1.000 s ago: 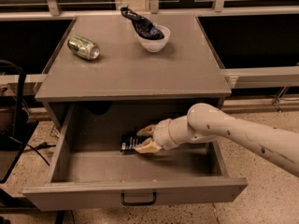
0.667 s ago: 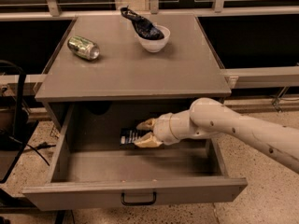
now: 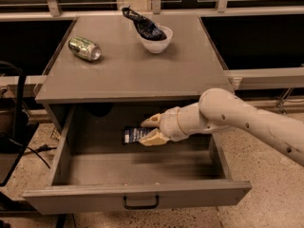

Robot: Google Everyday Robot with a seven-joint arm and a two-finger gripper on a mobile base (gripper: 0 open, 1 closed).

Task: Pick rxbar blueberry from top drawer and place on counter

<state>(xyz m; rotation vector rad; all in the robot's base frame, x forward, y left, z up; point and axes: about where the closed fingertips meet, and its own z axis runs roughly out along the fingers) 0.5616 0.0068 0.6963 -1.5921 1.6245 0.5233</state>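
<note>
The top drawer (image 3: 137,193) is pulled wide open, with a small black handle on its front panel. My gripper (image 3: 149,129) reaches into it from the right and is shut on the rxbar blueberry (image 3: 132,135), a dark flat bar with white lettering. The bar sticks out to the left of the fingertips (image 3: 151,137) and is held above the drawer floor, toward the back. The grey counter (image 3: 137,70) lies directly above the drawer.
A green can (image 3: 85,48) lies on its side at the counter's back left. A white bowl (image 3: 156,40) with a dark crumpled bag in it stands at the back middle. A black chair frame (image 3: 14,122) stands left of the cabinet.
My gripper has risen and moved toward the back of the drawer with the bar held in it; the bar is off the drawer floor.
</note>
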